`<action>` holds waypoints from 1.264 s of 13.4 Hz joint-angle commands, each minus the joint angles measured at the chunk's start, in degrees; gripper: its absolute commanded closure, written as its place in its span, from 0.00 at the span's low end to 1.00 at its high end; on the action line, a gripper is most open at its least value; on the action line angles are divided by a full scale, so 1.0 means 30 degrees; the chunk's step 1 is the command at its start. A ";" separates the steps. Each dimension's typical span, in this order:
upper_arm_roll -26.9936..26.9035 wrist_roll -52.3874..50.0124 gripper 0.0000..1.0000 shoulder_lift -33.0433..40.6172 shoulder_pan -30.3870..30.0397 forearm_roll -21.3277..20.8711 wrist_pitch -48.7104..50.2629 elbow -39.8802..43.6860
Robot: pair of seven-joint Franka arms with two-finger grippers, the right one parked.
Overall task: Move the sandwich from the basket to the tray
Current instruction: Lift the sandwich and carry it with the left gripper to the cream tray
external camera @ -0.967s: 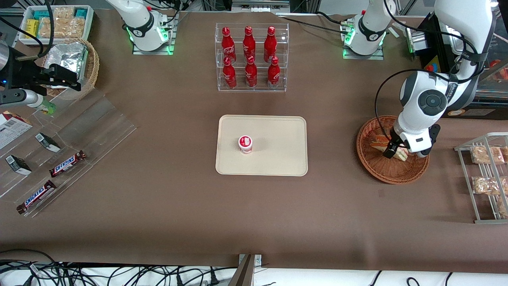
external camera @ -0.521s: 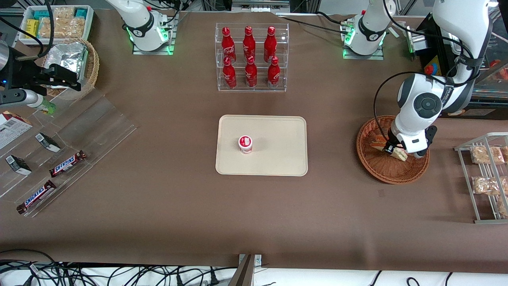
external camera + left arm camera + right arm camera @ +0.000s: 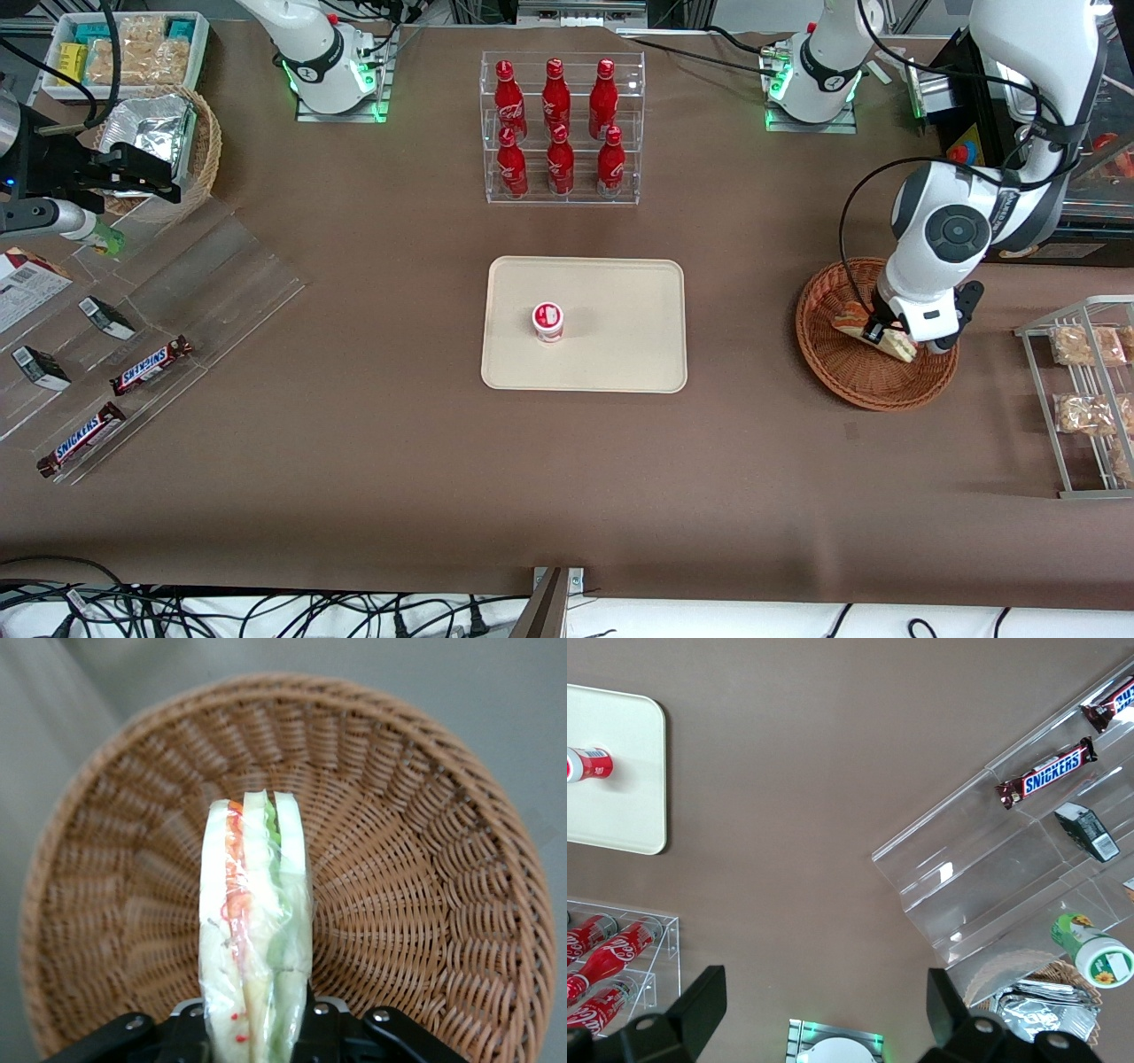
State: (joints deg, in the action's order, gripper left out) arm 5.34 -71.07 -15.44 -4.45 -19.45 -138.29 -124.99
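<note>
The sandwich [image 3: 255, 930], a plastic-wrapped wedge of white bread with red, orange and green filling, is held between the fingers of my left gripper [image 3: 257, 1028], which is shut on it. In the front view the gripper [image 3: 886, 338] holds the sandwich [image 3: 858, 322] just above the inside of the reddish-brown wicker basket [image 3: 850, 377], also seen in the left wrist view [image 3: 416, 904]. The cream tray [image 3: 620, 337] lies at the table's middle, well apart from the basket toward the parked arm's end.
A small red-and-white cup [image 3: 547, 321] stands on the tray. A clear rack of red bottles [image 3: 560, 128] stands farther from the front camera than the tray. A wire rack with snack bags [image 3: 1085, 390] stands beside the basket. A clear display with Snickers bars [image 3: 151, 365] lies toward the parked arm's end.
The left gripper was open and has now closed on the sandwich; it shifted slightly over the basket, down and sideways.
</note>
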 commanded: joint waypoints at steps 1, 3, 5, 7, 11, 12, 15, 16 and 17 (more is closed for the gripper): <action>0.0182 0.3604 1.00 0.1949 -0.0099 0.2370 0.2610 0.0877; 0.0182 0.5925 1.00 0.2246 -0.0070 0.3258 0.5767 0.2834; 0.0182 0.8149 1.00 0.2247 0.0105 0.3900 0.8438 0.4944; 0.0211 1.0727 1.00 0.2218 0.0165 0.4546 1.0491 0.6674; 0.1934 1.4600 1.00 0.2247 0.0165 0.5017 1.1878 0.8059; 0.2694 1.5419 1.00 0.2305 0.0165 0.5076 1.1878 0.8060; 0.5270 1.6306 1.00 0.2218 0.0165 0.5599 1.1762 0.8440; 0.5830 1.6335 1.00 0.2130 0.0194 0.5951 1.1645 0.8469; 0.6416 1.6306 1.00 0.2042 0.0281 0.6071 1.1498 0.8470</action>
State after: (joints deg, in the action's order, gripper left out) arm 22.24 -24.56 -8.16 -3.52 -3.05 -104.29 -101.45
